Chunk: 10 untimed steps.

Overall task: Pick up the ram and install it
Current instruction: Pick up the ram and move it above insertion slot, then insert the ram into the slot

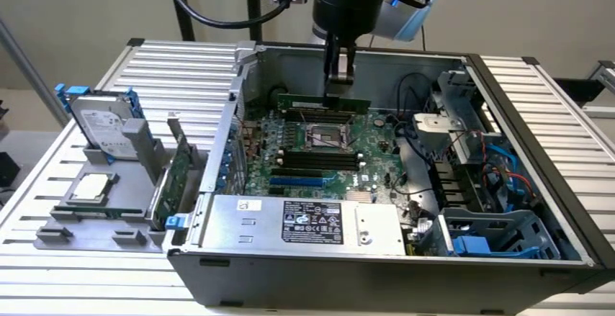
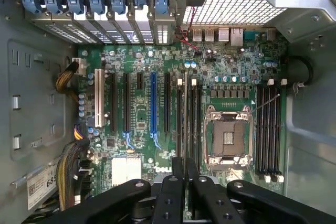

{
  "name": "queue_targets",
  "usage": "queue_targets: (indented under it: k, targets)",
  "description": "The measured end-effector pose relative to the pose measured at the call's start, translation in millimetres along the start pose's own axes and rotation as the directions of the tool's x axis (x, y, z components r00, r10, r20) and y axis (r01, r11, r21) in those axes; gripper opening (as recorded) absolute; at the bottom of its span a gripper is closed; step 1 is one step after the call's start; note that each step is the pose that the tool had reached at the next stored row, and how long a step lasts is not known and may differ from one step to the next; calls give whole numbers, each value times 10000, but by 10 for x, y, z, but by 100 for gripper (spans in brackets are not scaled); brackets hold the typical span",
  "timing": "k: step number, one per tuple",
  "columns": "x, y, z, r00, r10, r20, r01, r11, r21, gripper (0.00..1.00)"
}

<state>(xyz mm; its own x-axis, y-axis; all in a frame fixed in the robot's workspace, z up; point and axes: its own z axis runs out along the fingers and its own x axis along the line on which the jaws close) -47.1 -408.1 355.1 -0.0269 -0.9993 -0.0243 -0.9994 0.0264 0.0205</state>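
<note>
The slatted counter (image 1: pixel 548 93) carries an open computer case (image 1: pixel 288 273), its motherboard (image 1: pixel 375 143) lying flat and exposed. Over the board hangs the arm's tool (image 1: pixel 336 80), its 2 fingers drawn narrow and clamped on the top edge of the ram (image 1: pixel 307 103). The green stick is held level, long edge down. In the wrist view it appears as a thin line running along the bank of long black memory slots (image 2: pixel 195 124) beside the empty CPU socket (image 2: pixel 228 137). So the pickup looks done and the installing step is in hand. The stick is still clear above the slots. Seating it, I judge, calls for its edge squared to 1 slot and a straight downward press.
</note>
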Motion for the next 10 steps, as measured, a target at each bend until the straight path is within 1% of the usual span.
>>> queue_targets:
  k: [3,10]
  targets:
    - [-3,-1,23,10000,-1,0,1,10000,0,0]
    - [-82,-1,152,10000,4,-1,-4,10000,0,0]
